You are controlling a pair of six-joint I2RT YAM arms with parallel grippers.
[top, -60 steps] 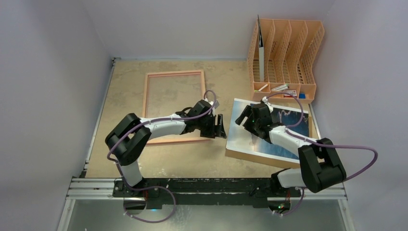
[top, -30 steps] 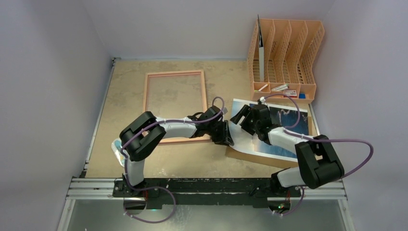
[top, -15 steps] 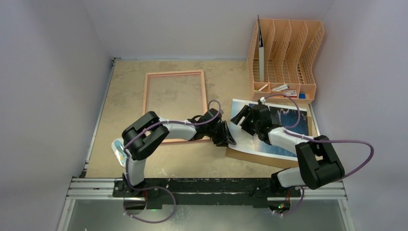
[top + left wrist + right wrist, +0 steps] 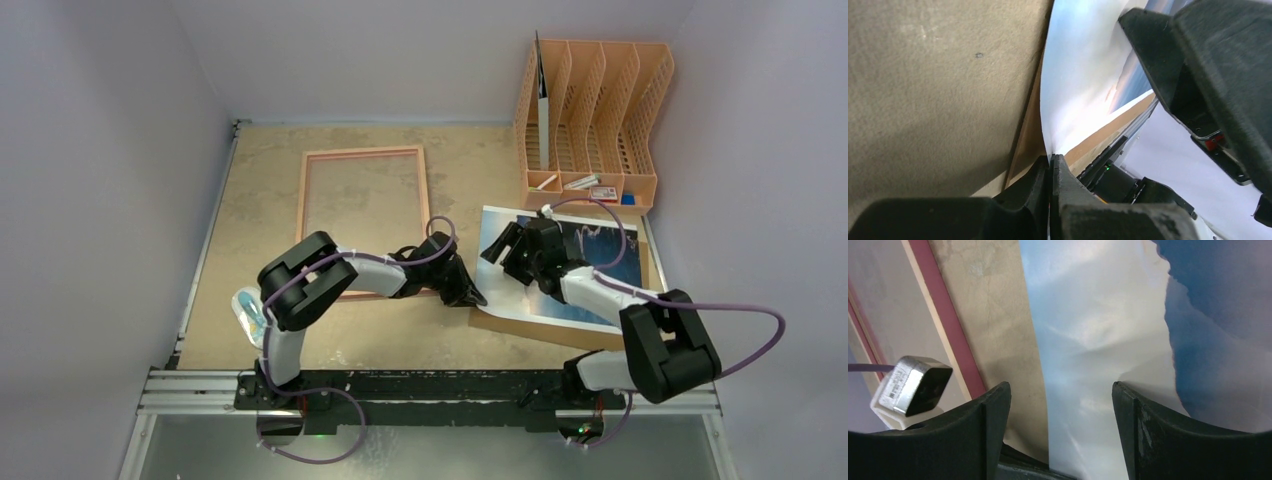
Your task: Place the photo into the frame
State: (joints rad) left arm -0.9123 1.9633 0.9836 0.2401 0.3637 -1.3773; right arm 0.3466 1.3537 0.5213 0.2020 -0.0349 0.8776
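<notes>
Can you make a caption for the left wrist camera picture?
Left gripper pinching an edge of the photo, which curls up off the brown backing board.

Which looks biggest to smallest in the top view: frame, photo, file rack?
Largest: file rack, though upright, so nearer the camera.
Then frame and photo: about alike, and the right arm hides part of the photo, so unranked.

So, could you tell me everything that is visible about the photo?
The photo is a large paper print with a thin white border, showing pale sky, blue sea and dark cliffs. It lies face up on a brown board at the right side of the table. The left tool is shut on its near left corner, and that edge is raised off the board. The right tool is open over the pale part; contact is unclear.
</notes>
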